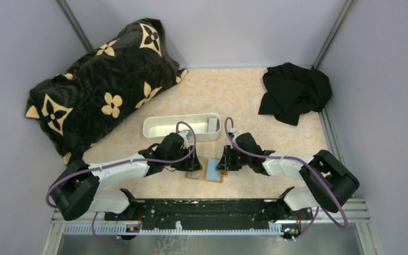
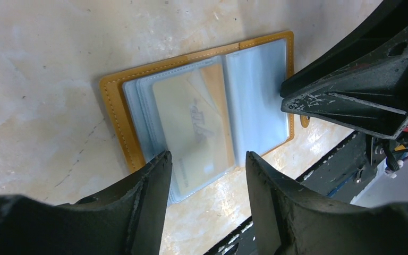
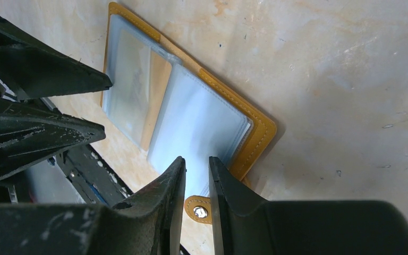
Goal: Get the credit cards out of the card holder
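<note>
The card holder [image 1: 208, 172] lies open on the table, an orange-tan wallet [image 2: 114, 101] with clear grey-blue sleeves. A pale beige card [image 2: 191, 125] sits inside its left-half sleeve, and the same card [image 3: 138, 90] shows in the right wrist view. My left gripper [image 1: 194, 165] hovers over that half's near edge, open [image 2: 206, 159], with nothing between its fingers. My right gripper [image 1: 222, 162] is over the right half [image 3: 255, 127], tips at the sleeve. Its jaws [image 3: 196, 163] stand a narrow gap apart, with nothing seen pinched. The right gripper's tips [image 2: 286, 98] touch the sleeve page.
A long white tray [image 1: 154, 127] stands just behind the wallet, with a grey item [image 1: 211, 126] at its right end. A black-and-tan blanket [image 1: 101, 79] fills the back left and a black cloth [image 1: 295, 93] the back right. The wallet's snap tab [image 3: 197, 210] points toward the base rail [image 1: 202, 207].
</note>
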`<state>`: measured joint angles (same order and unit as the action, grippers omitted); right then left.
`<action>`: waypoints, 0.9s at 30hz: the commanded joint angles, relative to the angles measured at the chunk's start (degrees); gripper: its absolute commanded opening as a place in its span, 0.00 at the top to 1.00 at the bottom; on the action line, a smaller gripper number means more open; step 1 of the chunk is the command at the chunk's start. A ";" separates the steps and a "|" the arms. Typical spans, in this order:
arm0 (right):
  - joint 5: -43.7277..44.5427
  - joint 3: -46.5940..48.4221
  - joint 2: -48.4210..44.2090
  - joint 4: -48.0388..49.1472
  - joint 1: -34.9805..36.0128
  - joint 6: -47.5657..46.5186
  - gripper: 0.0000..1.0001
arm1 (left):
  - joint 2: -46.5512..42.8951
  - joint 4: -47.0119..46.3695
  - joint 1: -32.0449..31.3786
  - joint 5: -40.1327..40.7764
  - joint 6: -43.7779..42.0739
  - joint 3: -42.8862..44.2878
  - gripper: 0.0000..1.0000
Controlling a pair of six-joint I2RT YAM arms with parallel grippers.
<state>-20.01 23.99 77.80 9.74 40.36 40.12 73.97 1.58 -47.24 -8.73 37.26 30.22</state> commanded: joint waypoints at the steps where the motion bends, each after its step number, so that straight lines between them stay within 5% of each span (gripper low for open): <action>1: 1.31 -0.93 0.76 0.72 0.66 -0.28 0.76 | -0.48 1.19 0.81 1.30 -0.89 0.57 0.39; 27: 0.81 -1.39 2.53 2.74 0.69 0.16 0.76 | -0.64 1.57 1.55 1.30 -1.40 0.00 0.39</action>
<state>-20.67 23.62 79.09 12.53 40.36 40.75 73.82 2.70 -46.00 -7.94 36.71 30.22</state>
